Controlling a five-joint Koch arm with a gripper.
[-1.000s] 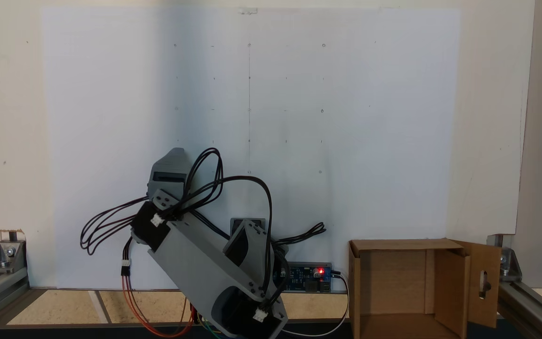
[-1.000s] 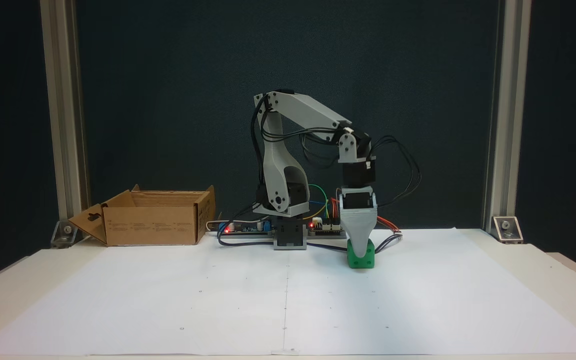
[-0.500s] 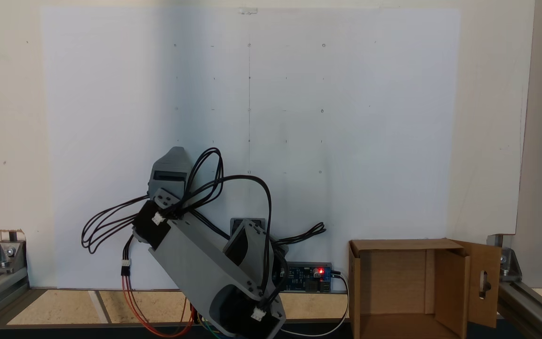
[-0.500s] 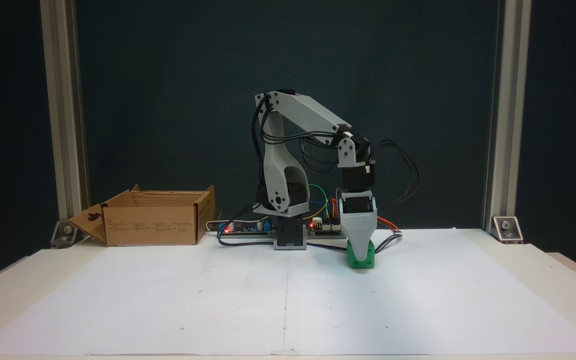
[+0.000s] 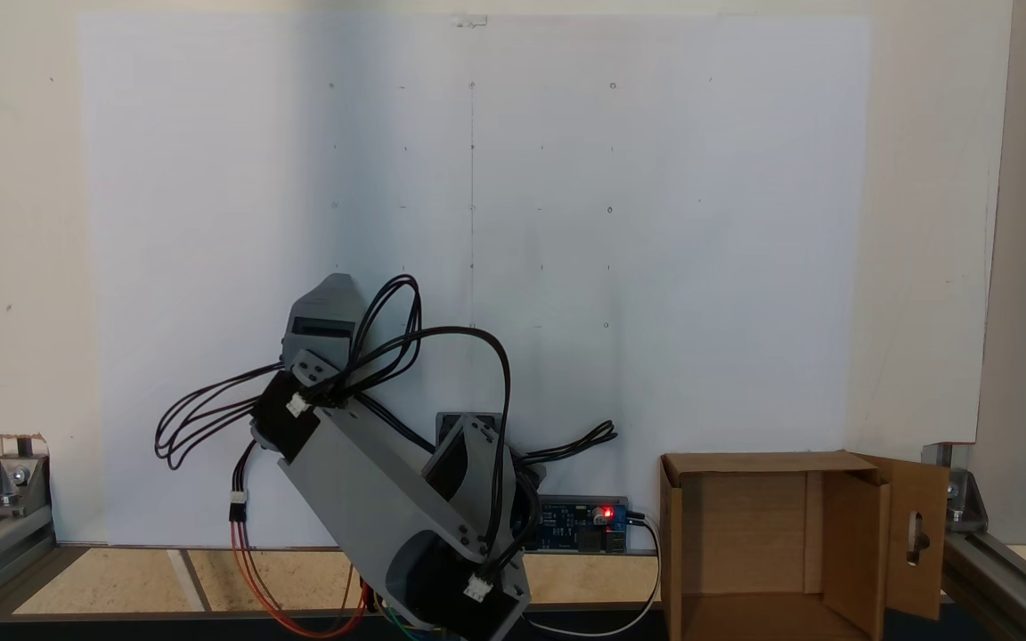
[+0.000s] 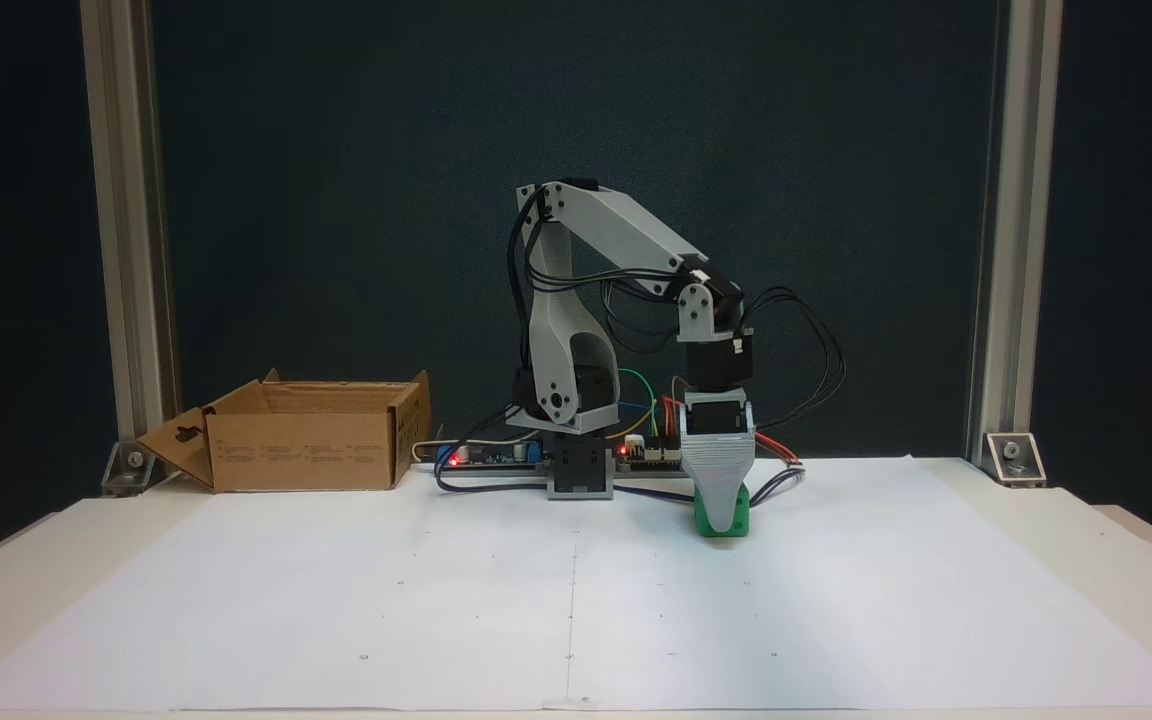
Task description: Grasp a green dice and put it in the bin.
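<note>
Front-facing fixed view: the Koch arm [image 6: 596,240] stands at the back centre of the counter [image 6: 26,560], on a white paper sheet [image 6: 576,610]. The gripper [image 6: 720,518] points straight down, its grey jaws tapering onto the green dice [image 6: 722,514]. The dice sits on the paper at about 4 o'clock from the arm base, partly covered by the front jaw. The jaws lie one behind the other, so I cannot tell whether they are clamped or merely around the dice. The cardboard bin [image 6: 301,436] sits well apart at 9 o'clock from the base, flaps open, the slotted flap at its left.

Top-down fixed view: the arm [image 5: 379,499] reaches toward 11 o'clock from its base, black cables [image 5: 210,418] looping off the wrist. The gripper body hides the dice here. The bin [image 5: 860,543] lies open at lower right, with the slotted flap [image 5: 917,534] on its right side. A red light glows on the controller board [image 5: 584,521] beside the base.
</note>
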